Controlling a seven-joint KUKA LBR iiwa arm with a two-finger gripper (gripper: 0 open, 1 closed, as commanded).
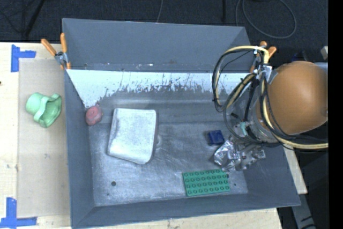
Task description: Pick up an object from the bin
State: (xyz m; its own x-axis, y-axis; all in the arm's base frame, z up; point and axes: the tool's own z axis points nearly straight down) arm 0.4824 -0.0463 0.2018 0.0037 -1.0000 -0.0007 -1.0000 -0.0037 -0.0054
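Note:
My gripper [235, 157] is low in the bin's right part, a silvery metal shape under the cables and the orange cover. Just to its upper left lies a small dark blue block [215, 137], close to the gripper but apart from it. A flat green studded plate [207, 183] rests on the bin floor directly below the gripper, near the front wall.
A silvery-white block-like thing lies left of the middle of the bin. A small pink ball [94, 115] sits in the far left corner against the wall. The arm comes in over the right rim.

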